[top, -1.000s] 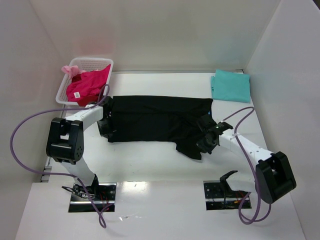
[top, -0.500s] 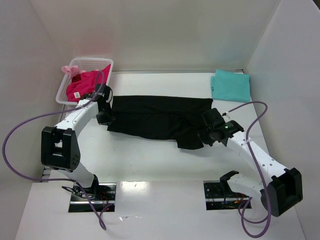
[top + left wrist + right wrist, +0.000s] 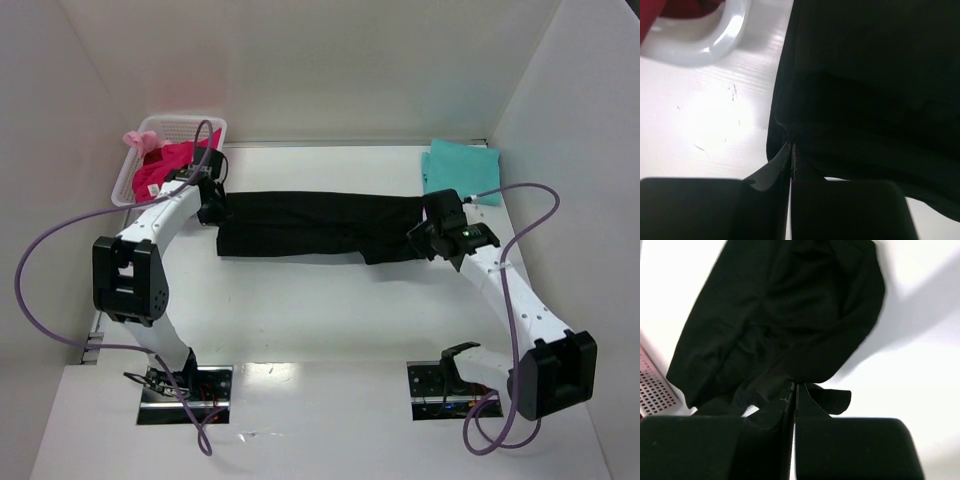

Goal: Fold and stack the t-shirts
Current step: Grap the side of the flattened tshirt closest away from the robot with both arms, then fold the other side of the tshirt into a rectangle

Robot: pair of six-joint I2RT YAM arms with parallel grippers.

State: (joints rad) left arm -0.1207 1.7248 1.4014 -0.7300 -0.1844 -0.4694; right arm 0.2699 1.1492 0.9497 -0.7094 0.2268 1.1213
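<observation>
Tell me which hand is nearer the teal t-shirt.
Right. The right hand holds the black t-shirt just short of the teal t-shirt; the left hand is far across, beside the basket.

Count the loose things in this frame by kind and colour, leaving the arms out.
black t-shirt: 1
teal t-shirt: 1
magenta-pink t-shirt: 1
pale pink cloth, kind unclear: 1
white lattice basket: 1
Total: 5
</observation>
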